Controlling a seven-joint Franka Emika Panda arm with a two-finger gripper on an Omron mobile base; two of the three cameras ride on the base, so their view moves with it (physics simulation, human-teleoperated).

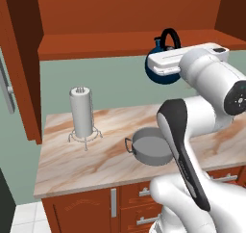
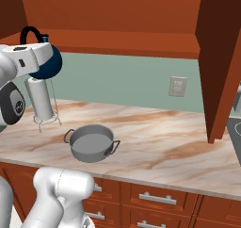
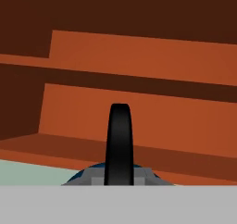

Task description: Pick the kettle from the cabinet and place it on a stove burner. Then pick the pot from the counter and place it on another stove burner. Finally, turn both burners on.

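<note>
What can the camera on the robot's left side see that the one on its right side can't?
The left base view alone shows a tall silver handle at the far left edge and white floor tiles in the bottom corner. The right base view alone shows a wall outlet and a dark corner of the cooktop at the right edge. Both show the blue kettle by the robot's hand, in front of the cabinet, plus the grey pot and the paper-towel roll on the counter.
</note>
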